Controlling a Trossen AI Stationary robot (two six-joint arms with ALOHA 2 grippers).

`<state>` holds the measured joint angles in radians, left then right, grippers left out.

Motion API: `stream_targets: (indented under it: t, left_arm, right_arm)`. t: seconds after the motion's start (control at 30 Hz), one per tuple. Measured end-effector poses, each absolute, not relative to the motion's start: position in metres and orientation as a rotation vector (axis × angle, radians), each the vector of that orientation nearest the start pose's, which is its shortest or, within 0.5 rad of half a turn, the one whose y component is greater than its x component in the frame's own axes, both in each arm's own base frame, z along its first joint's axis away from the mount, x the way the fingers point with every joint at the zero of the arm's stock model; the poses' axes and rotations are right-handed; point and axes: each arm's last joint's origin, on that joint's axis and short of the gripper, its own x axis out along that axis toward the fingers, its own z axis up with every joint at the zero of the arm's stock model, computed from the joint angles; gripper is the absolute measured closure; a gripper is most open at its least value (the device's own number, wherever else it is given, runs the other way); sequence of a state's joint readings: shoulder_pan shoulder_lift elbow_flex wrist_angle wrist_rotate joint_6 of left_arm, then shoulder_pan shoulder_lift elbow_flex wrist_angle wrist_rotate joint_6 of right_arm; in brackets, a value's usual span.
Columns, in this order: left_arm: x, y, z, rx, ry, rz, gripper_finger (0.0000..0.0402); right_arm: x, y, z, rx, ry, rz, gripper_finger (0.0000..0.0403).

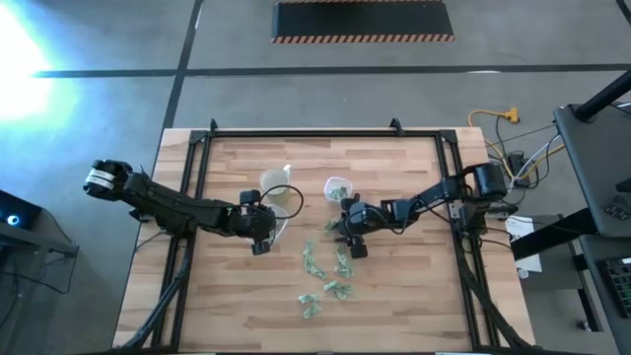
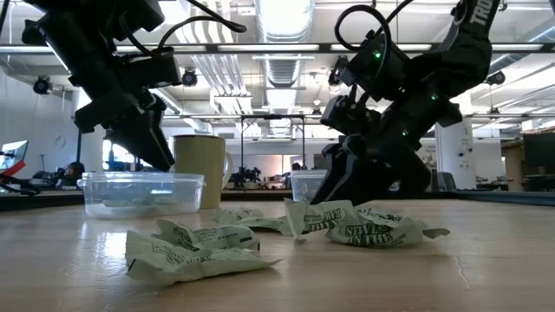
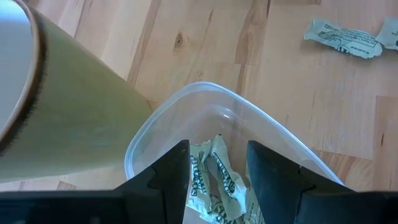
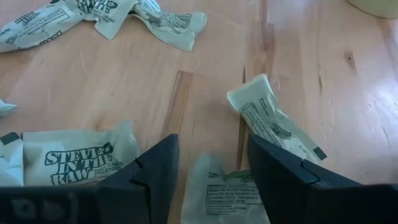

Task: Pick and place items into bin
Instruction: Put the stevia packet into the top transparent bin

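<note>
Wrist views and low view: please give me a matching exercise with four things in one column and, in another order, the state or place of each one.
Things:
1. left gripper
2. right gripper
3. pale yellowish cup
4. clear plastic bin

States:
A. stands upright beside the bin
B. open, over a packet lying on the wooden table
C. holds several packets
D. open, over the bin

Pairs: 1-D; 2-B; 3-A; 4-C

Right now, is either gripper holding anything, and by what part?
Nothing held. Left gripper open over the clear bin; right gripper open above a packet on the table.
</note>
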<state>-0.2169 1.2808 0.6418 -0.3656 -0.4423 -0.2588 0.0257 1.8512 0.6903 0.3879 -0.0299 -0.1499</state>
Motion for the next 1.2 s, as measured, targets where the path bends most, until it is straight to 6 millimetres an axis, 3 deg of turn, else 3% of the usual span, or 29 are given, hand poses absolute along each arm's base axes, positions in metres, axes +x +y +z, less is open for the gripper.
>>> stream_targets:
  t: [0.53,0.87,1.03,1.2]
  left_arm:
    - [0.225,-0.037,0.179,0.087,0.912,0.325,0.0258]
    - [0.225,-0.037,0.18,0.084,0.906,0.326,0.0258]
    - [0.226,-0.037,0.18,0.082,0.9,0.325,0.0258]
    - [0.226,-0.037,0.18,0.08,0.894,0.325,0.0258]
  right_arm:
    - [0.309,0.009,0.099,-0.143,0.787,0.109,0.0281]
    - [0.302,0.01,0.12,-0.161,0.772,0.1,0.0241]
    - [0.298,0.006,0.113,-0.215,0.845,-0.02,0.0215]
    - [0.297,0.006,0.11,-0.208,0.86,-0.025,0.0196]
